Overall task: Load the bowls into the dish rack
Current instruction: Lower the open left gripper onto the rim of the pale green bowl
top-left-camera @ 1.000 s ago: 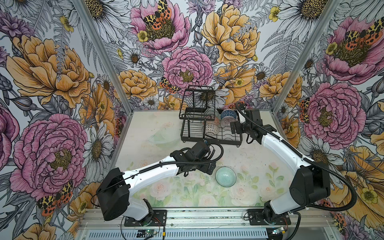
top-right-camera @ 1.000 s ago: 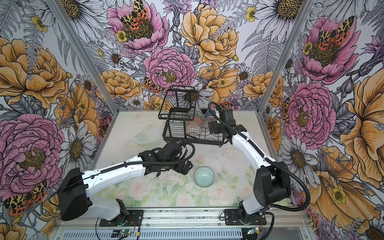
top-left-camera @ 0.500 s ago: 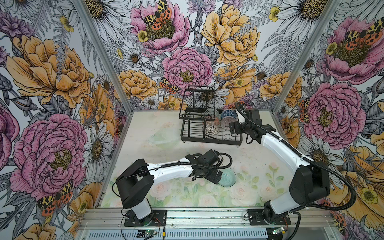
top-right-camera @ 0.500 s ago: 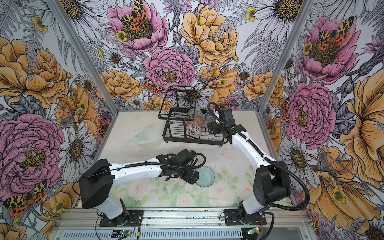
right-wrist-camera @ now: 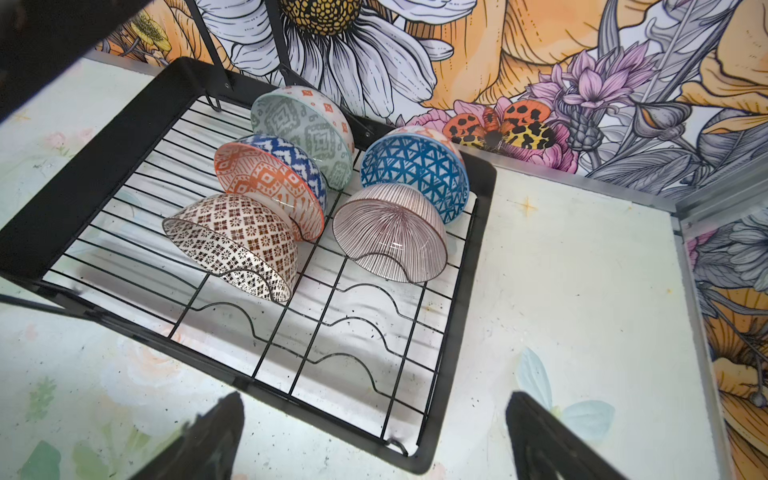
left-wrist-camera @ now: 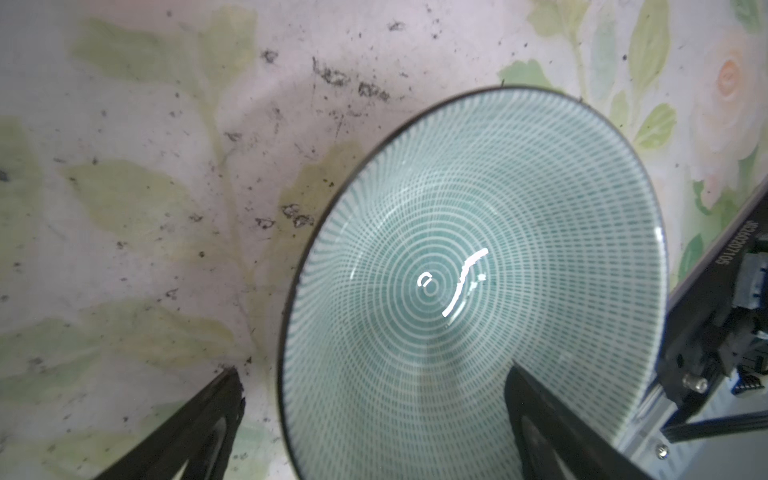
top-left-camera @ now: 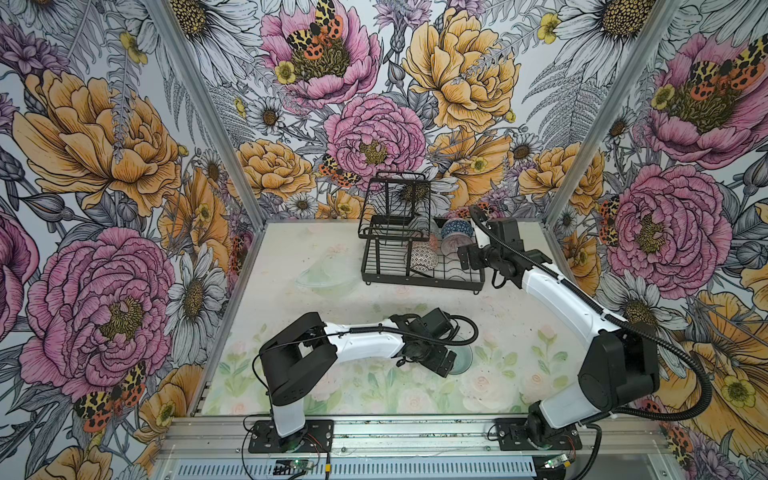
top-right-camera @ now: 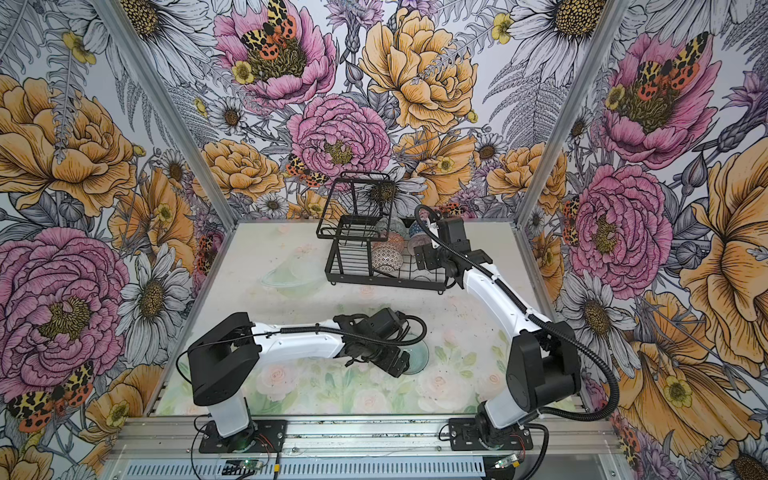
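A pale teal bowl with fine ring lines stands upright on the table, seen in both top views. My left gripper is open and straddles its rim, with one finger outside on the mat and the other finger inside. The black wire dish rack holds several bowls on edge: grey-green, orange-white, tiled, pink-striped and blue lattice. My right gripper hovers open and empty over the rack's near right corner.
The rack's taller wire basket tier rises at its left end by the back wall. A faint greenish bowl-like shape shows on the floral mat left of the rack. Flower-printed walls close off three sides, and a metal rail runs along the front.
My left arm has swung right and forward, bringing its open gripper down onto the teal bowl's rim. The right arm and the bowls in the rack have not moved.
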### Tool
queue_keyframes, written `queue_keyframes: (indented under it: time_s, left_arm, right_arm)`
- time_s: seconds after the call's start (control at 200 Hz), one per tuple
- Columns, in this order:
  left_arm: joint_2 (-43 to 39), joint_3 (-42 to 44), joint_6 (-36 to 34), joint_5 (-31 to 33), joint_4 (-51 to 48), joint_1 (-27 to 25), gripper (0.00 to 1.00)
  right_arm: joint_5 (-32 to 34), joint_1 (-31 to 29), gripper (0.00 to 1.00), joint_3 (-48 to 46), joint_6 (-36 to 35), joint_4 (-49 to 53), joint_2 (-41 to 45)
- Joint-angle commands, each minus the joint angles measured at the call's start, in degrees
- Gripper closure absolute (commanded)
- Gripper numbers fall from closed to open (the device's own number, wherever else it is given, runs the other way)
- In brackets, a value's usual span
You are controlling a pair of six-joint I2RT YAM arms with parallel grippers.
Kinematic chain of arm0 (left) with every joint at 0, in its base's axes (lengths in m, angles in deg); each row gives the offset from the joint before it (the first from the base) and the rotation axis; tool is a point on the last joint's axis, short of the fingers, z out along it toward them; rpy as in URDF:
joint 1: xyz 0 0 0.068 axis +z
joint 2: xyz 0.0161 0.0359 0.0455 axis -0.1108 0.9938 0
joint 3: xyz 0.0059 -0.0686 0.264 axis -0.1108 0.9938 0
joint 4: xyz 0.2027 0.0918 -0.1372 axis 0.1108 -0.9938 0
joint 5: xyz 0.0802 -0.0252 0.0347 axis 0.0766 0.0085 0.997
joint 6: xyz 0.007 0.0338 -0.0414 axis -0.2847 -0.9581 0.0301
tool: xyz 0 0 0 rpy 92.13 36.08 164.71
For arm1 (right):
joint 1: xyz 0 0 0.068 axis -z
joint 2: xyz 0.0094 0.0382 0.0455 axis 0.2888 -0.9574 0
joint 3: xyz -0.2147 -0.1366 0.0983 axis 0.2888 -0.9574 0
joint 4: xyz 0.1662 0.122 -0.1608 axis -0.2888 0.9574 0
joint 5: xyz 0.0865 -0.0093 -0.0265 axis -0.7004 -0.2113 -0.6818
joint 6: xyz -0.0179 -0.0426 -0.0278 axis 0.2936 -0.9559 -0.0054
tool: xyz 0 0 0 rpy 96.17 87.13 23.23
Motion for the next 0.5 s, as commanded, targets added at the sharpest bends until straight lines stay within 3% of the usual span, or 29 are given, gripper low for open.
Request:
queue_keyframes:
  time_s: [0.0,0.29,0.495]
  left_arm:
    - [0.8,-1.9,0.5,-1.5,1.1,-0.1,0.04]
    - [3.3,-2.3,0.2,-2.2,1.1,-0.1,0.25]
    - [3.1,-1.9,0.4,-1.8,1.2,-0.1,0.44]
  right_arm:
    - [-0.6,0.2,0.01,-0.6,-0.5,0.1,1.3]
    - [-0.9,0.1,0.00,-0.7,-0.7,0.1,1.4]
    - [-0.9,0.1,0.01,-1.2,-0.8,0.1,1.6]
